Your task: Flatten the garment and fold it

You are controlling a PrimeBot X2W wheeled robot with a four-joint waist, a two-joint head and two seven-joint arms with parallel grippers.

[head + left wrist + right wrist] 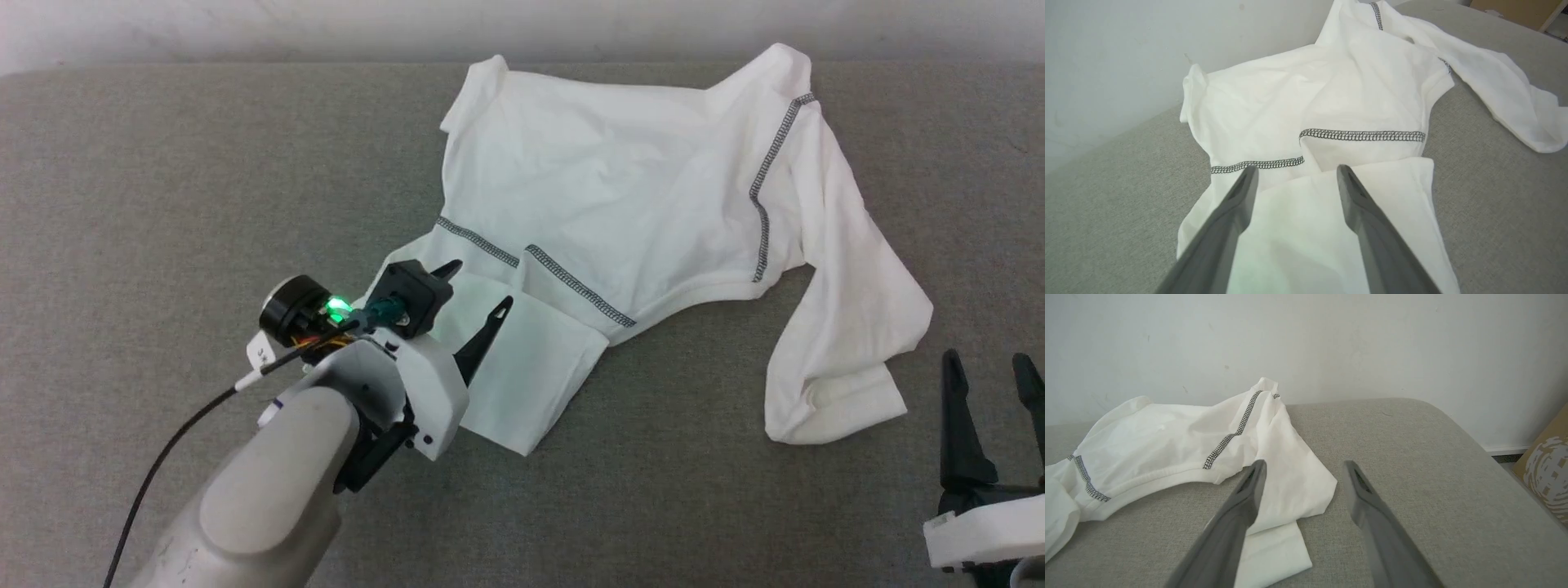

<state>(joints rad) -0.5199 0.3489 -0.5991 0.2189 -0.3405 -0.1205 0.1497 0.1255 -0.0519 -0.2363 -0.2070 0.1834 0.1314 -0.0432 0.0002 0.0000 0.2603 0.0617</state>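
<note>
Head view: the garment (620,188), a white long-sleeved shirt, lies rumpled on the grey padded surface (163,163), from the middle out to the right and back to the far edge.
Long axis: sleeve to sleeve, running left to right; the neckline edge seems to face near.
Left sleeve (531,367): doubled into a flat flap at the shirt's near left corner, just near of a zigzag seam (580,286).
Left gripper (479,284): fingers spread, nothing between them, poised above the flap's far end. The shirt body lies straight ahead, far and to the right. Contact with the cloth cannot be told.
Right sleeve (849,327): trails toward the near right, bunched at the cuff.
Right gripper (988,358): fingers spread and empty at the near right corner; the cuff lies just left of it.
Nearer arm: left for the flap, right for the cuff.
Step, as judged: flattening is not done; the flap probably needs pinching and drawing out to the left before any fold.
Risk: thin cloth may slip or drag the body along.
Containers: none on the surface. A brown cardboard shape (1545,465) stands off its right end; whether it holds anything cannot be told.
</note>
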